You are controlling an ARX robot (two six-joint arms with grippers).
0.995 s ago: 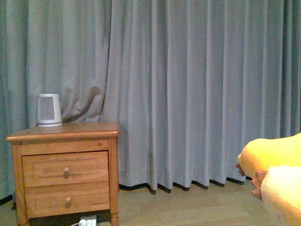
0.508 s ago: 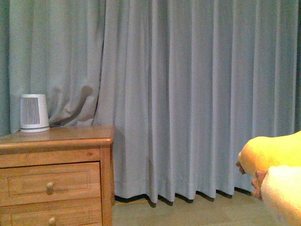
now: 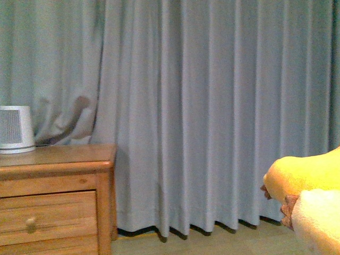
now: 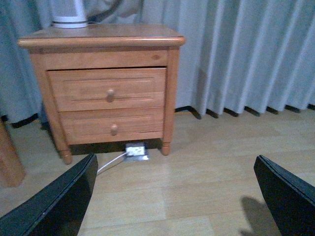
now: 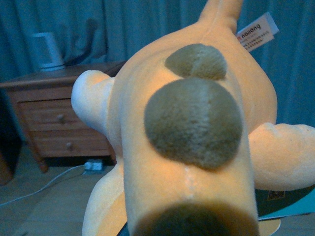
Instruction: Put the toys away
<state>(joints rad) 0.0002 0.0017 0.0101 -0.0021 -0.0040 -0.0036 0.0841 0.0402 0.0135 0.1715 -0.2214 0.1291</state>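
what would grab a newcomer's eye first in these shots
The orange-yellow plush toy with brown spots, filling the right wrist view and poking in at the front view's lower right. Then the wooden two-drawer nightstand in front of the grey curtain, a small white device on top.

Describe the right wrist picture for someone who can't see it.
A yellow-orange plush toy fills the picture, close up, with two brown patches and a white tag. Behind it stand a two-drawer wooden nightstand bearing a small white device, and a curtain.
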